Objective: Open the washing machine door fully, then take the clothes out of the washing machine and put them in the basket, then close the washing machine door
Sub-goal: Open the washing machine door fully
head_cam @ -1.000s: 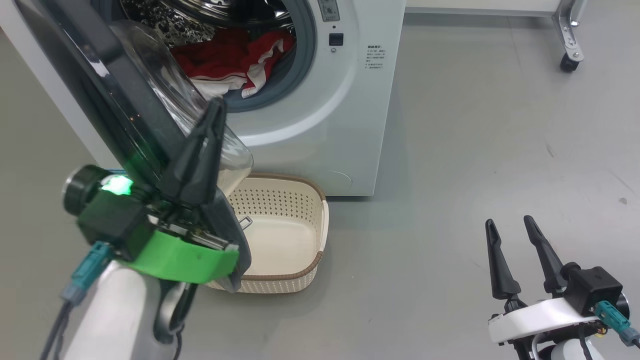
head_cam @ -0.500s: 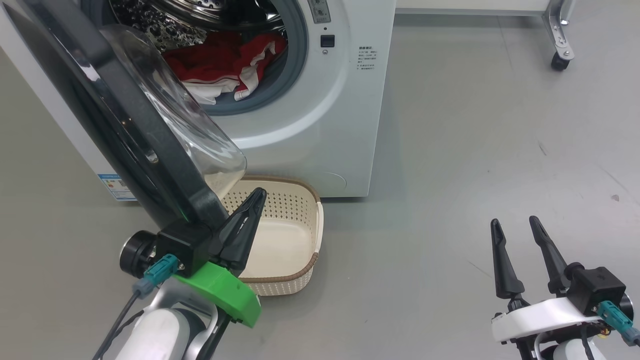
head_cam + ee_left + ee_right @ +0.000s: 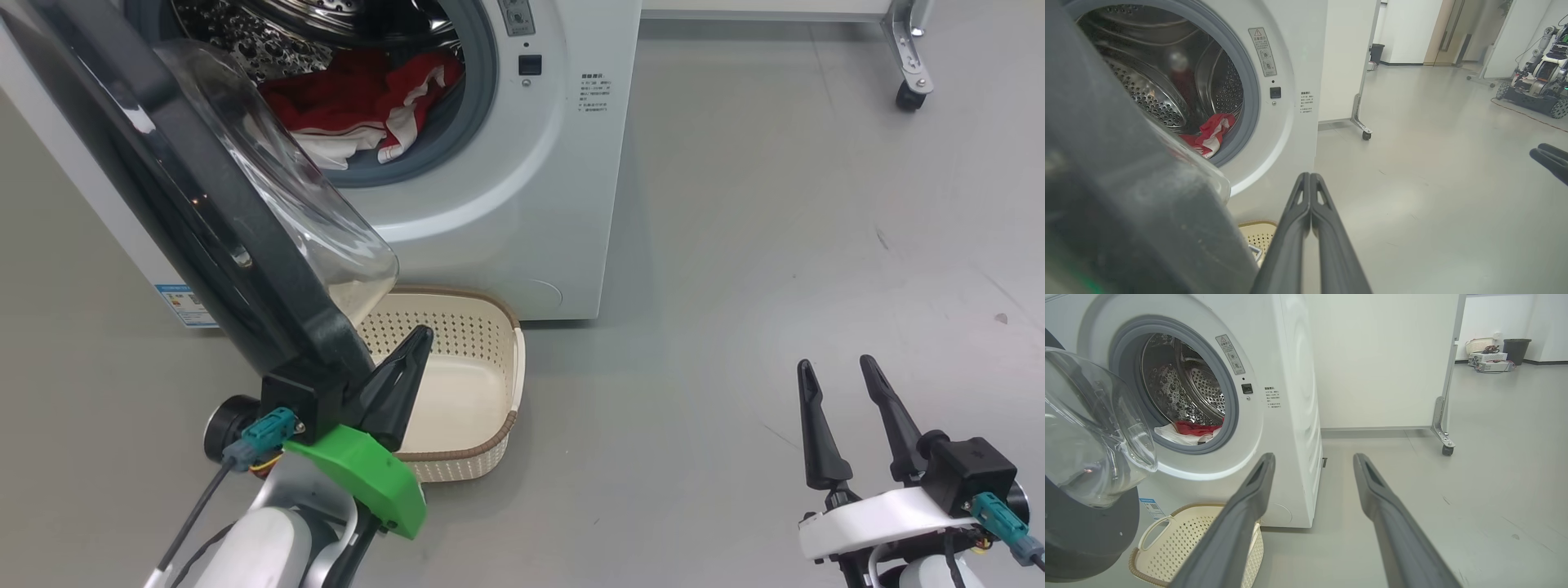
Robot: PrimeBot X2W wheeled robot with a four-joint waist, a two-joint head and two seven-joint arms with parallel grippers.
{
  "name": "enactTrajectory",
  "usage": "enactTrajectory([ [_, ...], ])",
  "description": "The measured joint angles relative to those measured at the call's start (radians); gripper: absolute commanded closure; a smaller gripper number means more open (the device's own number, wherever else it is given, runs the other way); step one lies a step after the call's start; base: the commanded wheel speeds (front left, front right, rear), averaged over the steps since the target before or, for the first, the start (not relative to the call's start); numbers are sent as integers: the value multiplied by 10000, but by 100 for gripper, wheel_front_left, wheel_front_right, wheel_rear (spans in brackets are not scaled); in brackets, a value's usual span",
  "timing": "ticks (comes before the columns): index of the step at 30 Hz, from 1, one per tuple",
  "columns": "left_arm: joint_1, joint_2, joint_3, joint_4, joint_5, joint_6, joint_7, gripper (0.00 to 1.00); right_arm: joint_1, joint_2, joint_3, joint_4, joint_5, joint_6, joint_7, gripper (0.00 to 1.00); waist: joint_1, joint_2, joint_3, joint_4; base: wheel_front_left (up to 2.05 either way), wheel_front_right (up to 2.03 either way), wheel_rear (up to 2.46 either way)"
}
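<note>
Three steps make up this job, and I judge myself in the first. The washing machine (image 3: 522,204) gapes, yet its door (image 3: 163,212) looks only partly swung out, with the glass bowl hanging over the basket (image 3: 516,367) at the machine's foot. The red clothes (image 3: 351,98) lie heaped at the drum's mouth, well apart from both my jaws. My left gripper (image 3: 420,336) is clenched on nothing, just beside the door's lower black rim; whether it touches I cannot tell. My right gripper (image 3: 834,366) rests spread and empty, well off to the side. Next, I think, the door needs pushing wider, clear of the basket.
</note>
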Motion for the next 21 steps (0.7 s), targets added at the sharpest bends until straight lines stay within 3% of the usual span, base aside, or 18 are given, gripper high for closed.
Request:
enactTrajectory([
  [21,4,-96,176,673,-71,155,92,100,0,123,-362,15,-107,92,0,0,0,0,175,294,0,0,0],
])
